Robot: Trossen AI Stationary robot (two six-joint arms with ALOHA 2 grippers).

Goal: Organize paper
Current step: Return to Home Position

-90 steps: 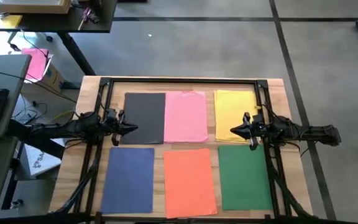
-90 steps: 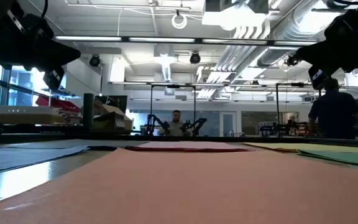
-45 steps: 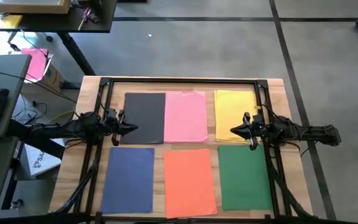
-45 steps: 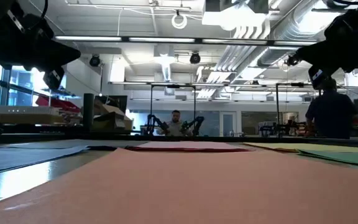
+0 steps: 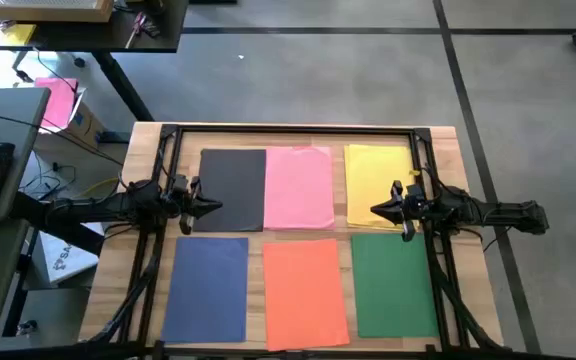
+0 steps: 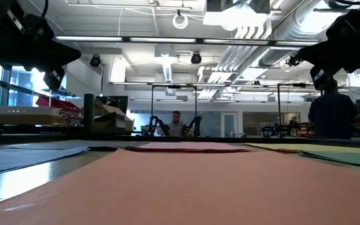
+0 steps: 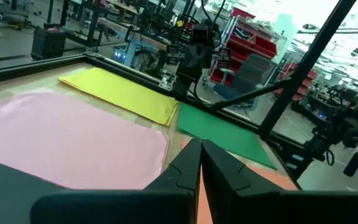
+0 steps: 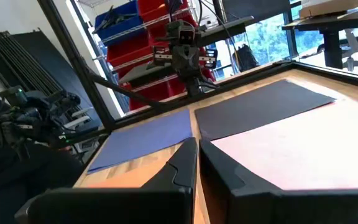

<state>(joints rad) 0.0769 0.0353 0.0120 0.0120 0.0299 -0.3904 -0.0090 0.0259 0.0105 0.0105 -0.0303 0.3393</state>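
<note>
Shows the paper [image 5: 298, 187] lying flat on the table [image 5: 144, 140] as a grid of two rows of three, laid side by side so that each colour reads as its own pile: dark grey sheet [image 5: 233, 188], pink sheet [image 7: 73, 130] and yellow sheet [image 5: 378, 185] along the far row, blue sheet [image 5: 206, 288], orange sheet [image 5: 305, 292] and green sheet [image 5: 393, 282] along the near one. Hangs the left gripper [image 5: 213, 207] above the dark grey sheet's near left part and the right gripper [image 5: 376, 211] above the yellow sheet's near part, both raised clear and pointing inward at each other. Presses each pair of fingers [image 7: 188, 163] together on nothing, as suits parked arms. Looks sorted, with the arms already at rest.
</note>
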